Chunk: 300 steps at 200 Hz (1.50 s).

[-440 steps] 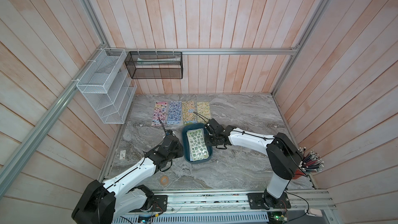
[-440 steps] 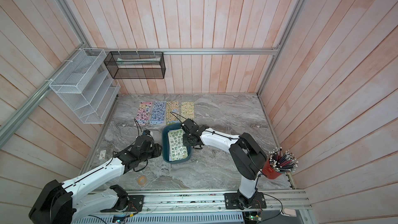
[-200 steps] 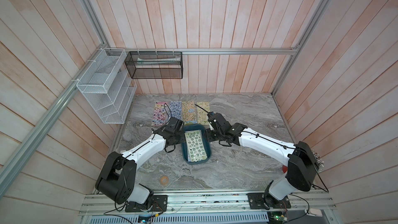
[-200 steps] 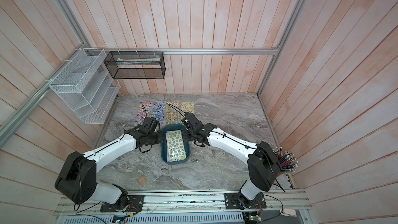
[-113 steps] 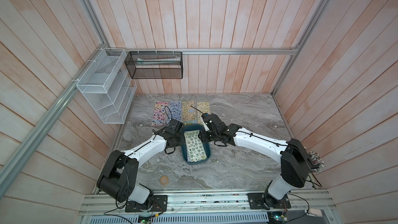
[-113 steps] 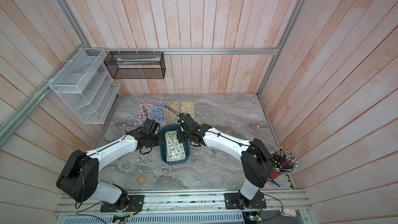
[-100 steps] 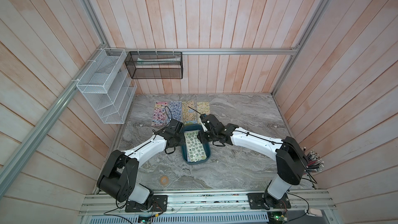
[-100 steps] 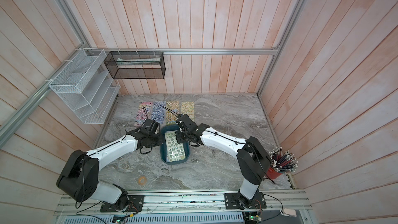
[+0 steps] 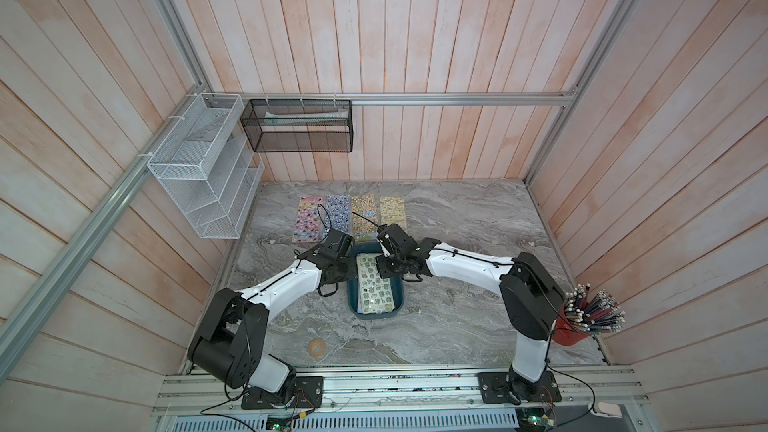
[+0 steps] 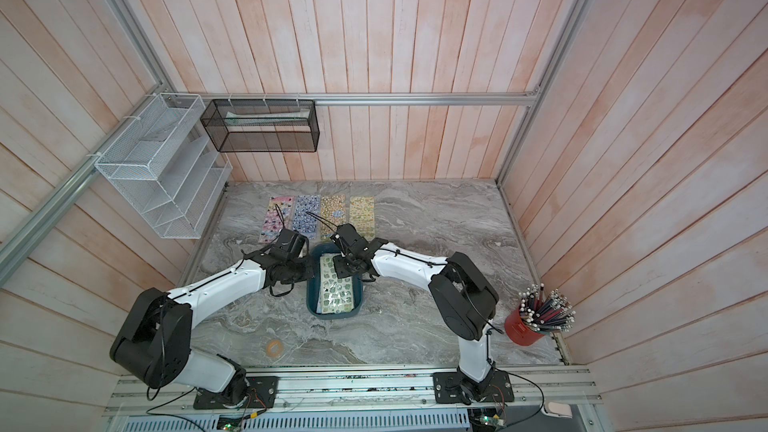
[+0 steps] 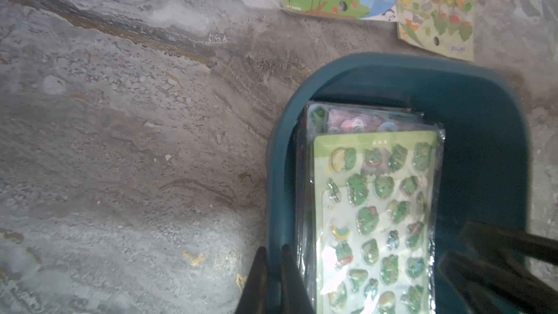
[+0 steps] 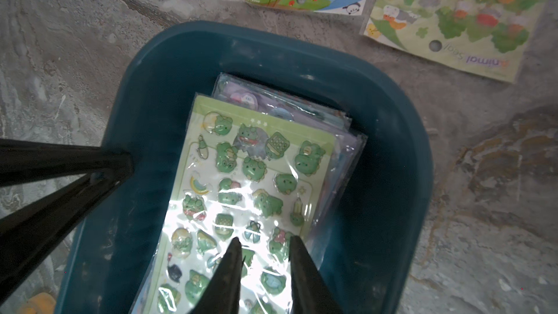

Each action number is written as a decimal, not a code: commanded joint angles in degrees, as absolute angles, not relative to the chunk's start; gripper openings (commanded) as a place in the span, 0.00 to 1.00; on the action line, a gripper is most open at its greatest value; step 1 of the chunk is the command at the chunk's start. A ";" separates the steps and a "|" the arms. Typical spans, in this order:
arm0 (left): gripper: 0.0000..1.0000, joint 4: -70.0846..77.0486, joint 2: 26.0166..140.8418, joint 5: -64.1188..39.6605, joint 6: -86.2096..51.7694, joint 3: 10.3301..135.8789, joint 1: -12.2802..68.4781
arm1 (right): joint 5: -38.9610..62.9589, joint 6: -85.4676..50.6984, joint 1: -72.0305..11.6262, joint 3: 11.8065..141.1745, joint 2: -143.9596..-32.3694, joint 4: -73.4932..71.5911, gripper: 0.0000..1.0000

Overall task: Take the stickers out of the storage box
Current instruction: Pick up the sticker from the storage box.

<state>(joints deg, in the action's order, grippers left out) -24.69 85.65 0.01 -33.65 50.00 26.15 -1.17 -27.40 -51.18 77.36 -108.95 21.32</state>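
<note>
Stickers: stack lying flat inside the storage box, green sheet w/ green cartoon figures on top, in clear film. Below it only edges of lilac + blue sheets poke out at the far end; how many in the stack, can't tell. Glare washes out the top sheet's middle in R wrist view. Box sits mid-counter btwn the two arms. Its near end is cut off in both wrist views.

R end effector: jaws apart w/ a clear gap, tips over the top sheet. Touching the film or just above it, can't tell.

L end effector: jaws nearly together, straddling the box's side wall, one finger outside, one inside, so gripping the rim. Finger bases cut off by frame edge. In both top views the tips of both are hidden under the wrist housings.

Four more sheets lie flat in a row on the counter just beyond the box. L wrist + cables cover the near ends of the pink & blue ones.

Further out: white wire rack on L wall. Black mesh basket on back wall, something pale inside, unclear what. Red pencil cup partly behind R arm. Small orange ring near front, too small to ID.
</note>
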 commanded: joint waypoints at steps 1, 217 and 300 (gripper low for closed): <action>0.06 -24.91 84.76 0.55 -34.10 49.43 25.72 | -3.51 -27.61 -52.28 78.87 -111.73 22.88 0.29; 0.06 -24.30 84.20 -2.56 -35.10 49.37 24.13 | -7.75 -24.38 -52.38 85.78 -108.59 29.83 0.28; 0.06 -24.26 84.13 -2.46 -35.07 49.22 23.55 | -10.63 -23.88 -53.03 85.24 -116.86 30.19 0.36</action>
